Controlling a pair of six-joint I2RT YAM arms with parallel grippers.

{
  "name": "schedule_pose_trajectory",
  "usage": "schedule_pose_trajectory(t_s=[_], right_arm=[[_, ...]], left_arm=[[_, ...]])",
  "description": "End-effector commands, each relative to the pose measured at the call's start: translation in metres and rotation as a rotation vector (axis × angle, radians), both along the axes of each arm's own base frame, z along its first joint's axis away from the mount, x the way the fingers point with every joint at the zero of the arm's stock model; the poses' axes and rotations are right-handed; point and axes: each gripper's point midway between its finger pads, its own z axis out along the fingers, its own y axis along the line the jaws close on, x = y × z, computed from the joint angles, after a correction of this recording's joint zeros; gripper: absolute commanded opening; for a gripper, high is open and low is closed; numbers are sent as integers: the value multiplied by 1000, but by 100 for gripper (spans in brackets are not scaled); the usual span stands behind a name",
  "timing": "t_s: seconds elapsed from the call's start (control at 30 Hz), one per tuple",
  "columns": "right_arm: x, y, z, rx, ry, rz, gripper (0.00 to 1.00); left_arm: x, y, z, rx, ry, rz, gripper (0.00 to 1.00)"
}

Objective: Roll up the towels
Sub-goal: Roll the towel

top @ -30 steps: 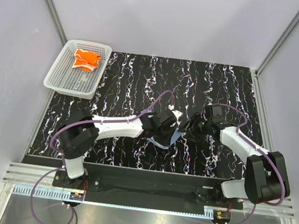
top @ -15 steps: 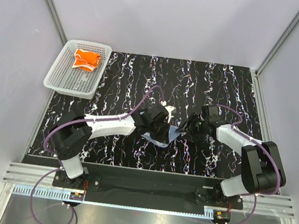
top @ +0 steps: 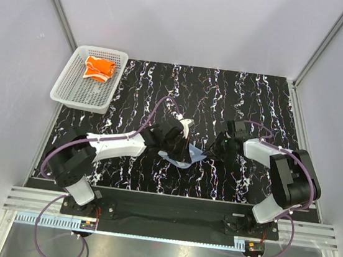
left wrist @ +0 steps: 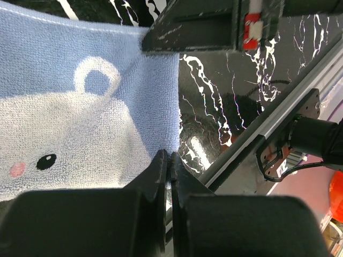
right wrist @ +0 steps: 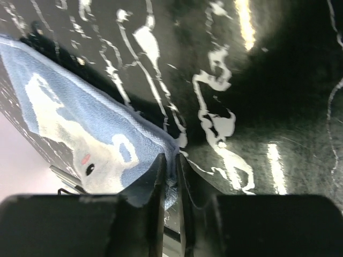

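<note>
Orange towel [top: 99,68] looks rolled, parked in the basket [top: 63,90] at ten o'clock: one down! Blue towel [top: 196,155] sits mid-bench [top: 164,84], not yet rolled. Left end effector [left wrist: 169,160] pinches its edge, right end effector [right wrist: 170,160] nips its corner.

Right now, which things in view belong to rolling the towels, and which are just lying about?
Belong to the job:
- blue towel, bear print, pinched by left gripper and right gripper
- orange towel, lying in the white mesh basket

Just there:
- white mesh basket
- black marbled table
</note>
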Motion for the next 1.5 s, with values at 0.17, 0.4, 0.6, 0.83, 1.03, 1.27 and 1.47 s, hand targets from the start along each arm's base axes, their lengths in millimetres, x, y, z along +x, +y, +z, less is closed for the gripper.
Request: schedule_pose_trajectory(t_s=[0.17, 0.4, 0.6, 0.83, 1.03, 1.27, 1.47], right_arm=[[26, -4, 24, -81, -86, 33, 27], [42, -24, 44, -229, -114, 37, 60], [51, -25, 75, -237, -189, 31, 60], [36, 1, 100, -39, -314, 105, 54], [11, 27, 109, 171, -375, 218, 43], [-13, 49, 111, 319, -422, 332, 31], [-25, 66, 99, 358, -406, 392, 20]], left_arm=[[-3, 0, 15, -93, -8, 17, 0], [-11, 12, 8, -120, 29, 77, 0], [-10, 23, 9, -198, 101, 226, 0], [-5, 39, 3, -328, 229, 360, 0], [-3, 53, -19, -338, 358, 447, 0], [-4, 63, -39, -328, 469, 503, 0], [-5, 73, -52, -291, 516, 563, 0]])
